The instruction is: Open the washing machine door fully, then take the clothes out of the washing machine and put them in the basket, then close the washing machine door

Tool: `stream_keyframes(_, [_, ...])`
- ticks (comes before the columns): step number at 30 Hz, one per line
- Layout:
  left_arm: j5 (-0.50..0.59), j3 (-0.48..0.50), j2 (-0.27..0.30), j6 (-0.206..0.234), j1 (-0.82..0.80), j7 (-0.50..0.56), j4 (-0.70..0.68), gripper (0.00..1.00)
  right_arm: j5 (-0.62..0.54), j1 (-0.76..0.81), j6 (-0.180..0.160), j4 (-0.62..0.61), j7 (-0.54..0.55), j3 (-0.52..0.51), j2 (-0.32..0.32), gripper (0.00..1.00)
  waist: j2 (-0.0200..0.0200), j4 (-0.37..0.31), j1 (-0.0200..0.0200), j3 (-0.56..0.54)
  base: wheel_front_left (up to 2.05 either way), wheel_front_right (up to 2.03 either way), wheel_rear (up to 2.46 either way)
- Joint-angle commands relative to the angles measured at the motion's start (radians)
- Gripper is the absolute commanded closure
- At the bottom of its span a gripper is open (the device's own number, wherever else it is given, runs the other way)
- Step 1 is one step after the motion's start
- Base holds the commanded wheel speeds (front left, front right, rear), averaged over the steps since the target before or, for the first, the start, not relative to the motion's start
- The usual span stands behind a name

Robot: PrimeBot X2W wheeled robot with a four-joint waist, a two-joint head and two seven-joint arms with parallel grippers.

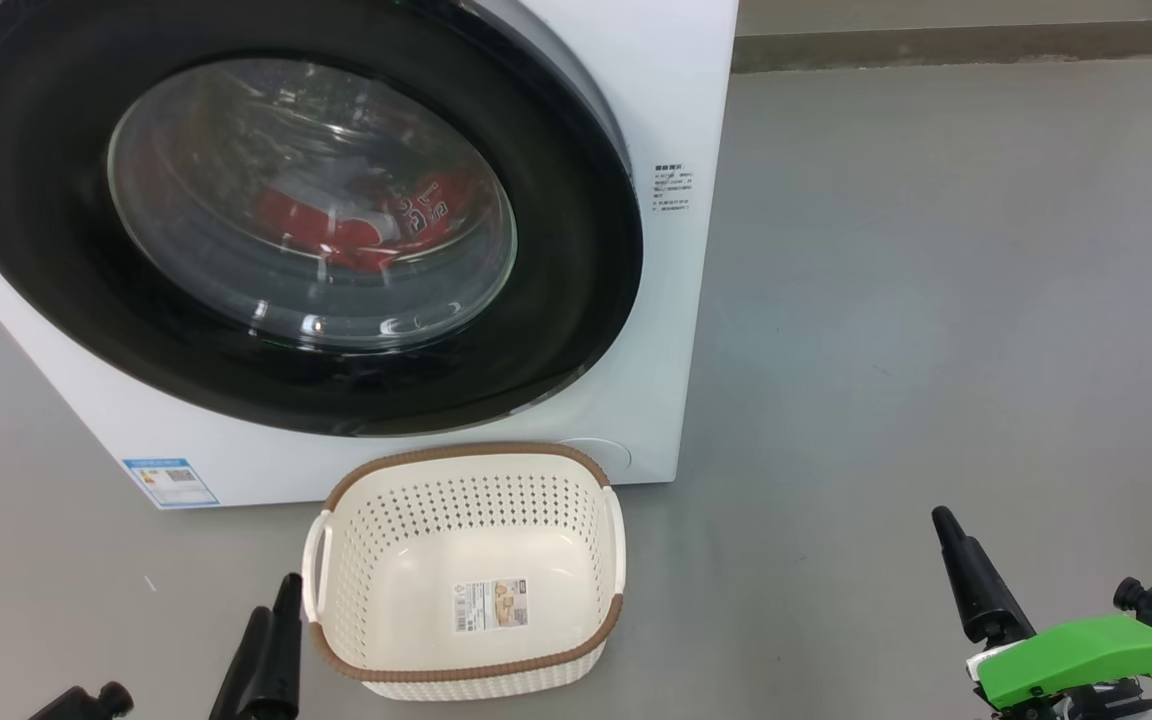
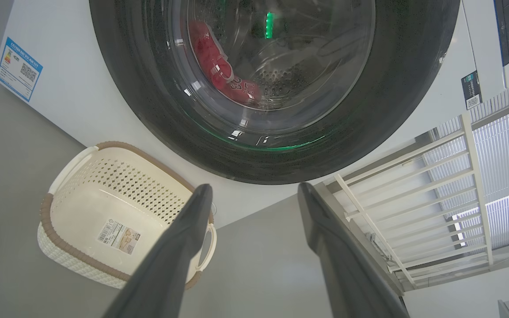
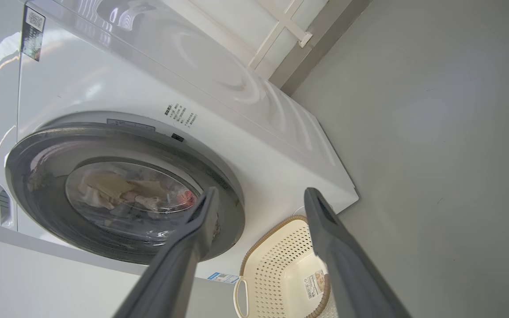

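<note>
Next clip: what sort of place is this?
Likely a bare indoor room set up as a laundry corner: a white washing machine on plain grey floor, a basket before it, a white railing nearby.

A smooth grey floor spreads wide, with a few faint scuffs on it. At the far end it meets a darker skirting strip under a pale wall. Off to one side stands a white barred railing, with bright, ribbed blinds behind it.
</note>
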Motion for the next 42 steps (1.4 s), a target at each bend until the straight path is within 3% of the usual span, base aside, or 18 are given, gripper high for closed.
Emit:
stream_keyframes(1, [0.036, 0.010, 0.016, 0.007, -0.005, -0.015, -0.036, 0.00, -0.032, -0.038, 0.000, -0.024, -0.013, 0.016, -0.021, 0.00, 0.0000, 0.000, -0.0001, 0.001, 0.00, 0.00, 0.00])
stream_keyframes(42, [0.531, -0.022, 0.029, 0.059, 0.043, -0.132, -0.123, 0.00, -0.421, -0.033, 0.000, -0.018, -0.130, 0.097, -0.061, 0.00, 0.0000, 0.004, -0.0001, 0.008, 0.00, 0.00, 0.00])
